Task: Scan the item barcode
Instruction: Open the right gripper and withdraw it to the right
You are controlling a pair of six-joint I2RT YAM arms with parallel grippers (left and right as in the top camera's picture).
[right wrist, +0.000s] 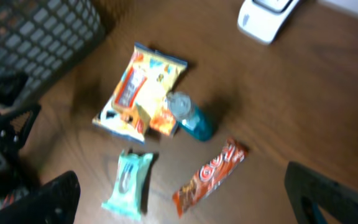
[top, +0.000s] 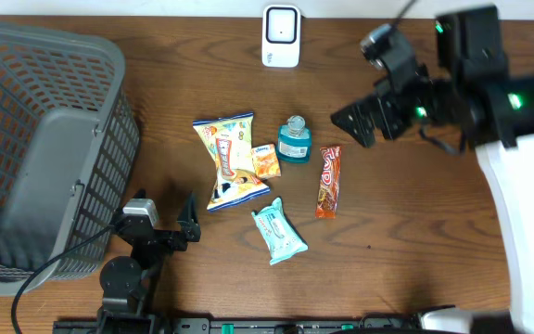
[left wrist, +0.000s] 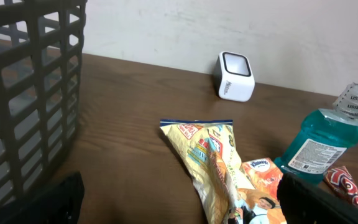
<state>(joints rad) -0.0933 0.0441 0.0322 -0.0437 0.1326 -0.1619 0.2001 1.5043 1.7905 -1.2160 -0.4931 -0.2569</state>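
1. Both tools are spread wide and empty. The left tool [top: 163, 215] sits low by the near edge of the bench [top: 415, 241], just beside the grey basket [top: 44, 158]. The right tool [top: 367, 93] hangs over the right half, pointing towards the goods.
2. The goods lie in a cluster in the middle of the bench:
   - a chip bag [top: 225, 160];
   - a small orange pack [top: 266, 162], touching the chip bag's right side;
   - a blue bottle [top: 295, 141], standing upright;
   - a candy bar [top: 328, 181], just right of the bottle;
   - a teal wipes pack [top: 278, 231], nearest the near edge.
3. The scanner [top: 281, 35] stands at the middle of the far edge, well apart from the cluster.
4. Nothing is lifted yet, so the step in hand looks like choosing and grasping one item. The candy bar seems the easiest choice, since it lies flat, clear of the others on its right side, and nearest the right tool.
5. To do this well, bring the tool straight down over the middle of the bar, with the jaws across its narrow width and clear of the bottle.
6. No barcode shows on the bar in any view and it may be underneath. Grip the edges so that either face can be turned to the scanner's window.
7. The wrapper will probably crumple and slip, so close gently and lift slowly.
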